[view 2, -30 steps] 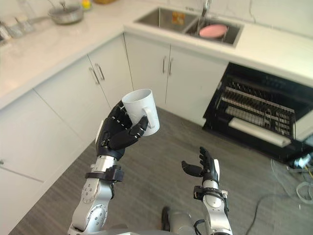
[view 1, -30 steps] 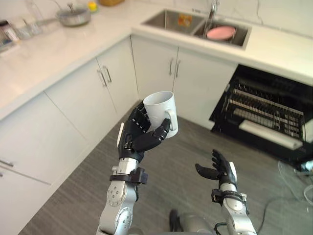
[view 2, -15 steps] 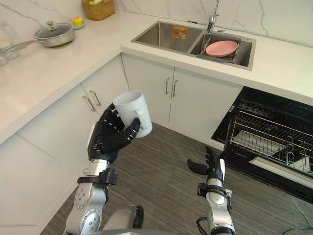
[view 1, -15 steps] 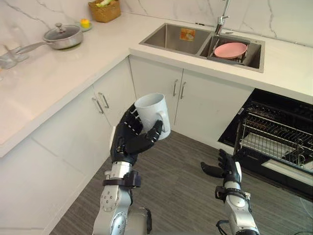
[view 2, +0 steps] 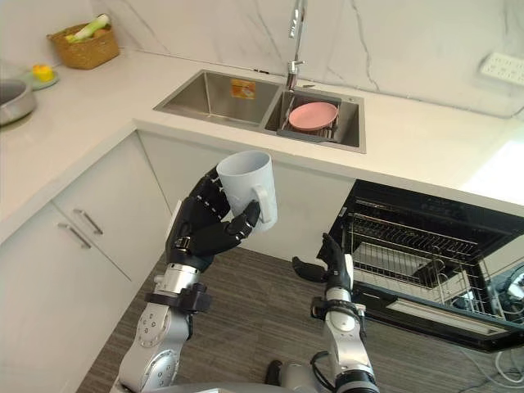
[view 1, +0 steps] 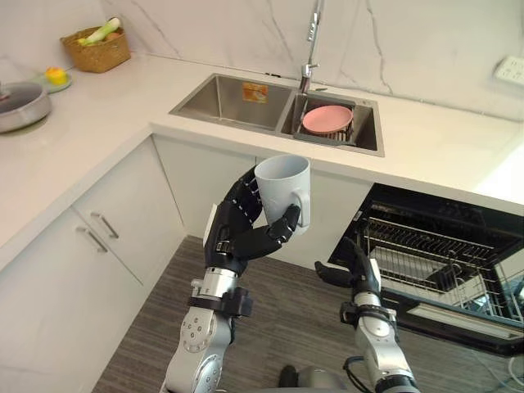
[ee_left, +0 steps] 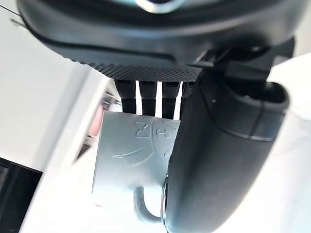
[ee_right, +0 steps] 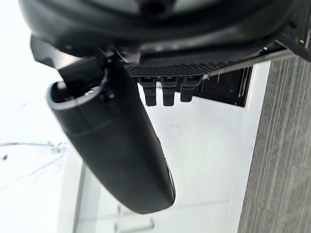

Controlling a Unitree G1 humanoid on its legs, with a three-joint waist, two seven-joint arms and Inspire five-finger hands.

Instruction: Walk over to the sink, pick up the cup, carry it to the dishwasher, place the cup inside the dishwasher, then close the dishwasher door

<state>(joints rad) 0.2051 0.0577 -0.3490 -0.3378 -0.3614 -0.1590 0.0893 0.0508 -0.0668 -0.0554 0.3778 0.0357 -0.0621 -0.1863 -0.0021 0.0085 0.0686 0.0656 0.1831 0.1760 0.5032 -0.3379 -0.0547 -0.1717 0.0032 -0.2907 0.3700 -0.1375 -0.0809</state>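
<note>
Left eye view tells you most of it. Your left hand (view 1: 237, 237) is up in the middle of the frame, fingers and thumb curled round the white cup (view 1: 282, 184). The cup's upright, mouth up, and the handle sticks out toward the right of the frame with the thumb crossing the front just under it. Left wrist view backs that up: you get the cup's side past the row of fingers, with the handle loop right by the thumb.

So the cup's in the air, in front of the white cabinet doors (view 1: 205, 176) below the sink (view 1: 233, 98), and left of the dishwasher (view 1: 446, 237), well apart from it.

Your right hand (view 1: 358, 264) is lower, just right of centre. It's holding nothing, with the fingers loose and fairly straight and the thumb poking out sideways.

The dishwasher takes up the right side of the frame, under the counter (view 1: 426, 151). Its door (view 1: 458, 323) is dropped open and you can see the wire rack (view 1: 426, 254) inside.

Further up, a pink plate (view 1: 327, 119) sits in the sink's right-hand basin, right below the faucet (view 1: 309, 41). There's a wicker basket (view 1: 97, 49) in the upper left corner and a pan (view 1: 16, 102) at the left edge.
</note>
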